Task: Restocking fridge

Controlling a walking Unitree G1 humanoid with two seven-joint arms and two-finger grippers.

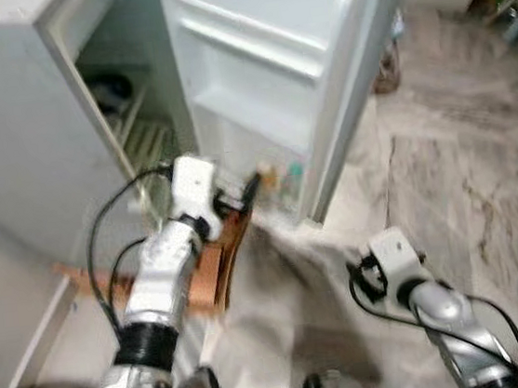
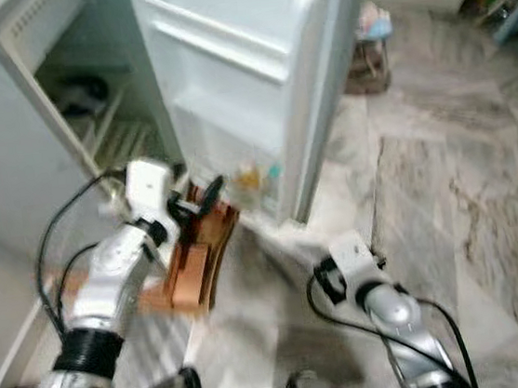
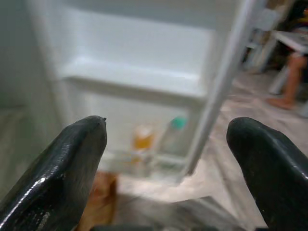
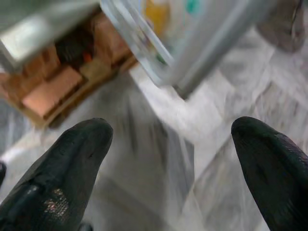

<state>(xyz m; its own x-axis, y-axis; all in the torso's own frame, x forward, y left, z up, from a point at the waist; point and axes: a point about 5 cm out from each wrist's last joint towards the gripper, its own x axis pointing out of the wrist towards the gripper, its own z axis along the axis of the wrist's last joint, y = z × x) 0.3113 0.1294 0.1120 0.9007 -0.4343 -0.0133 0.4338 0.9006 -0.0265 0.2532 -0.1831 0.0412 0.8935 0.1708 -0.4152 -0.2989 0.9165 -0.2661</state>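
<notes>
The left gripper (image 3: 166, 159) was spread wide with nothing between its two long black fingers (image 3: 57, 173), which touched nothing; it was raised toward the lower part of the white fridge door (image 1: 273, 71), hanging just in front of the door's bottom shelf. The right gripper (image 4: 168, 163) was likewise wide open and empty, held low over the grey marbled stone floor (image 1: 461, 161), well apart from the fridge and pointing toward the door's lower corner. The small white fridge (image 2: 11, 157) stood on the robot's left with its door swung fully open toward the robot, the door's long axis upright and its inner shelves facing out. In the bottom door shelf stood two upright bottles side by side: a yellow-orange bottle (image 3: 142, 139) and, just beside it, a clear bottle with a teal cap (image 3: 173, 132); both were too blurred for any label or writing to be read. Inside the fridge cabinet a dark object (image 1: 112, 91) lay on a white wire rack (image 1: 145, 137); what it was could not be told. At the foot of the fridge, just under the left arm, sat a low brown wooden stand of slatted boards (image 2: 196, 253) on the floor. In the left wrist view a person's bare leg (image 3: 291, 77) showed beyond the door's edge, beside a white piece of furniture (image 3: 288, 41).
</notes>
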